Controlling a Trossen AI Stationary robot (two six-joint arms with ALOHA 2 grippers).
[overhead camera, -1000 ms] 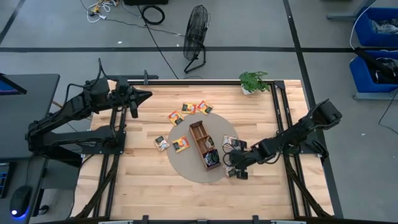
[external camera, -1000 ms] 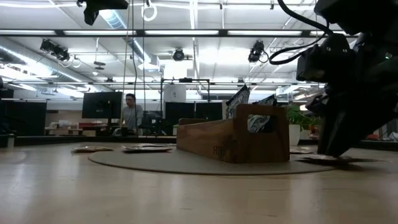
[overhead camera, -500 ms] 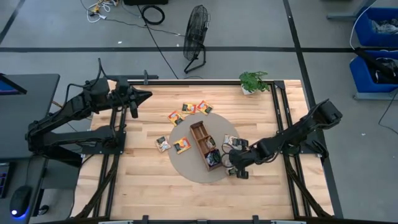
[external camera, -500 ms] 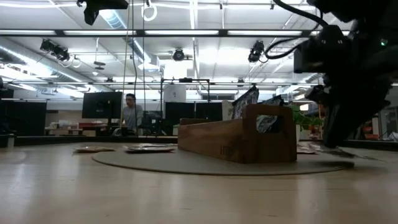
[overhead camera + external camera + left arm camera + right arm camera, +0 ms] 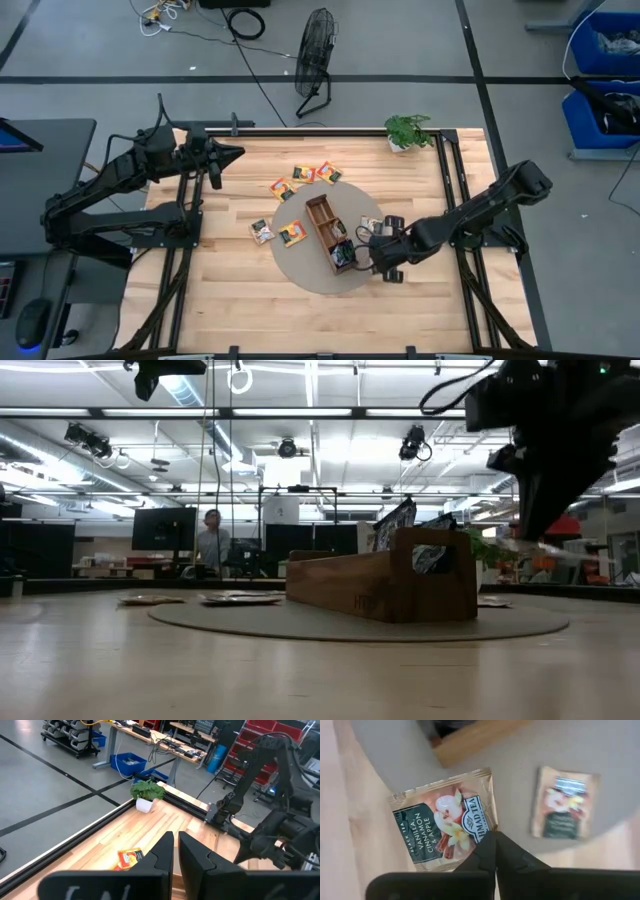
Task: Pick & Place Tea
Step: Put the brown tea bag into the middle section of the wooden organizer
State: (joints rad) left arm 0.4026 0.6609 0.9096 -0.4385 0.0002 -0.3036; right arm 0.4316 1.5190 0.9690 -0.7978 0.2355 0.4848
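— While the left gripper (image 5: 237, 154) is hanging with jaws together over the tabletop's (image 5: 230, 290) far left corner, what is the right gripper (image 5: 492, 851) doing?

— Its jaws are clamping a beige tea sachet (image 5: 445, 826), lifted beside the wooden tray (image 5: 328, 234), above the round mat (image 5: 300, 262).

From my remote seat this reads as a robotics lab in an open industrial hall — grey concrete floor (image 5: 400, 40) crossed by dark tape lines at the top of the overhead frame, cables (image 5: 200, 15) trailing at upper left, a standing fan (image 5: 315, 55) at top centre. Blue storage bins (image 5: 605, 70) sit at upper right. Across the table I see ceiling-mounted cameras (image 5: 412, 442), strip lighting, monitors (image 5: 163, 528) — and a person (image 5: 210, 540) at a workstation, left of centre.
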